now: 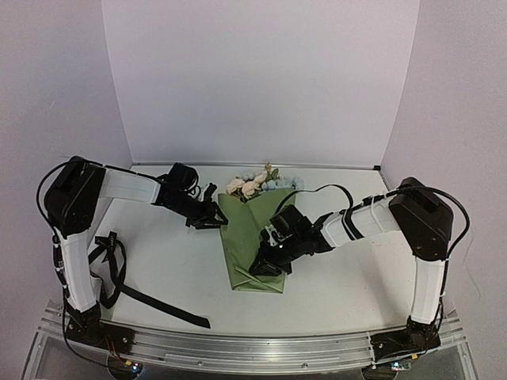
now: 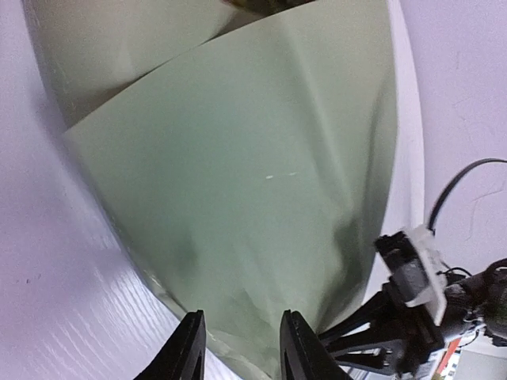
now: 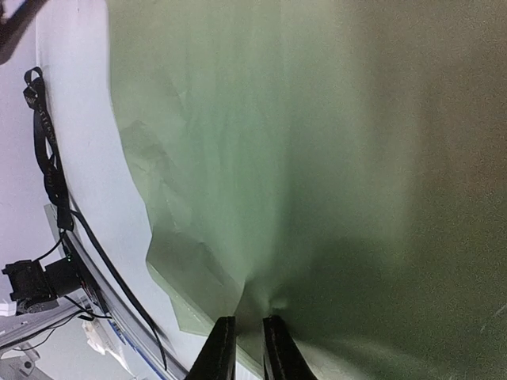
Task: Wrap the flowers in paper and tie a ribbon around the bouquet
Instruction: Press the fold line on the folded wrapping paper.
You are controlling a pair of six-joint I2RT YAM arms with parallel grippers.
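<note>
R gripper [image 3: 245,323] pinches paper [image 1: 238,237] at 5 o'clock. L gripper [image 2: 242,318] sits apart at 10. Thin pinch could slip and the fold reopen.

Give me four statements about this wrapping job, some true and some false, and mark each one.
1. The ribbon is tied around the paper. False: it lies loose on the table, to the left of the paper.
2. The flowers show at the paper's far end. True.
3. The right gripper pinches the paper. True.
4. The left gripper is clamped shut. False: its fingers stand apart at the paper's edge.
</note>
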